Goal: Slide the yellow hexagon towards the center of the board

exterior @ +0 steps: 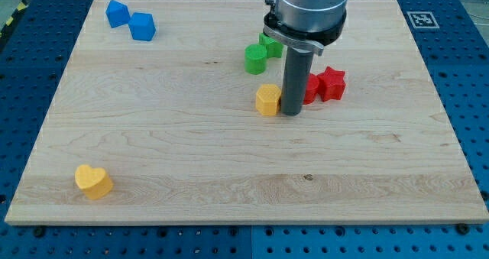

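The yellow hexagon (267, 99) lies near the middle of the wooden board (153, 137). My tip (291, 112) rests on the board right against the hexagon's right side. The dark rod rises from it to the grey arm body (307, 11) at the view's top. A yellow heart (93, 181) lies at the board's bottom left.
A green cylinder (255, 58) and a green block (271, 44), partly behind the rod, sit just above the hexagon. A red star (331, 83) and another red block (310, 88) lie to the rod's right. Two blue blocks (117, 13) (142, 26) sit at the top left.
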Robot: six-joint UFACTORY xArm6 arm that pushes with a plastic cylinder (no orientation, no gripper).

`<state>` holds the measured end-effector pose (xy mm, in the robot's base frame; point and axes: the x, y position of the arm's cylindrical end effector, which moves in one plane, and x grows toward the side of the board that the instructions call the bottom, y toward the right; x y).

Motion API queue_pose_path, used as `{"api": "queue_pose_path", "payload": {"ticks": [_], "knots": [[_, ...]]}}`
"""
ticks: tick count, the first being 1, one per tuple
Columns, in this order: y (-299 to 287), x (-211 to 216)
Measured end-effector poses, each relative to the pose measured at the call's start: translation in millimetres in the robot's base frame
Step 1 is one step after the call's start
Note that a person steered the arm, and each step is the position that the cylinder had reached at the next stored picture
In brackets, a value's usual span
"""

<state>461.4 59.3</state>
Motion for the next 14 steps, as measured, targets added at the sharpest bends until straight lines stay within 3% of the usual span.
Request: {"api": "queue_pose_path", "payload": {"ticks": [6,7,14], "knots": [[-48,-61],[-72,-49],[-4,-28]]}}
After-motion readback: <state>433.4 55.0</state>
